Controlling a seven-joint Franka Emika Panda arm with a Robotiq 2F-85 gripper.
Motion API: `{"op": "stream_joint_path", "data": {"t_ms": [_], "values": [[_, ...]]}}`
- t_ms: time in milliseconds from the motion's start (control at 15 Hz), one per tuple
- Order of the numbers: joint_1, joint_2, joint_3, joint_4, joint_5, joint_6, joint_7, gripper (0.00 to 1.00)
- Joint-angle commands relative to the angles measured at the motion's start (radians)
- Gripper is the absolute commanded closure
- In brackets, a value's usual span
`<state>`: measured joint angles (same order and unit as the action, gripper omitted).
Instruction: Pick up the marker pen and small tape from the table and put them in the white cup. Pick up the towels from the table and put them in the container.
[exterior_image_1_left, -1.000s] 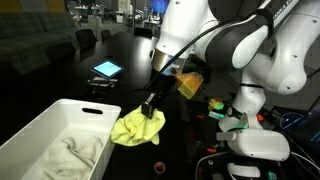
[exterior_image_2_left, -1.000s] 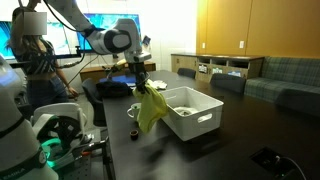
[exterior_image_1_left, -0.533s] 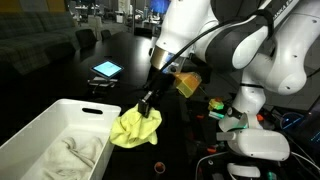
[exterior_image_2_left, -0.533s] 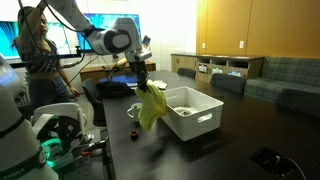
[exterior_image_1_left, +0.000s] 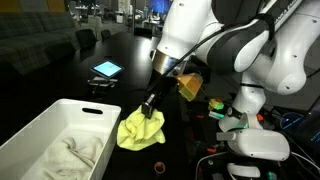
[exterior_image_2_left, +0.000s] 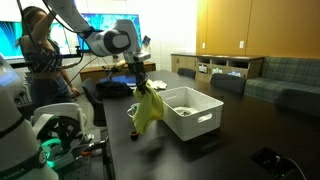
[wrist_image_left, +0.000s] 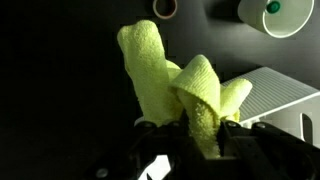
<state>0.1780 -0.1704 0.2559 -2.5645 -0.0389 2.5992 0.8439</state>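
Gripper: the gripper is up over the dark table, jaws clamped on the top of the yellow-green towel.
Towel: hangs limp just outside a long wall of the container; I cannot tell whether its lower end touches the table.
Container: white bin, upright on the table, slot handle showing in its short end.
Person: a person stands beyond the table's left edge.

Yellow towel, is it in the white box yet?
Out. The yellow towel dangles from the pincer, beside the white box.
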Motion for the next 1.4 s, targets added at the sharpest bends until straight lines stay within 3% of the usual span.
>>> {"op": "stream_joint_path", "data": {"t_ms": [0,200,533,600,800,1000,1267,1333], "values": [[-0.054,-0.053,0.024,-0.039,-0.075,0.116,0.168,0.87],[-0.108,-0.066,0.044,-0.054,-0.175,0.235,0.291,0.88],[-0.255,-0.109,0.120,-0.065,-0.472,0.393,0.549,0.87],[-0.235,-0.035,0.083,0.116,-0.423,0.300,0.479,0.87],[-0.283,-0.012,0.107,0.247,-0.476,0.279,0.501,0.87],[-0.281,0.063,0.108,0.442,-0.492,0.233,0.449,0.87],[-0.191,0.224,0.101,0.670,-0.333,0.069,0.167,0.88],[-0.127,0.258,0.053,0.725,-0.290,0.010,0.093,0.89]]}}
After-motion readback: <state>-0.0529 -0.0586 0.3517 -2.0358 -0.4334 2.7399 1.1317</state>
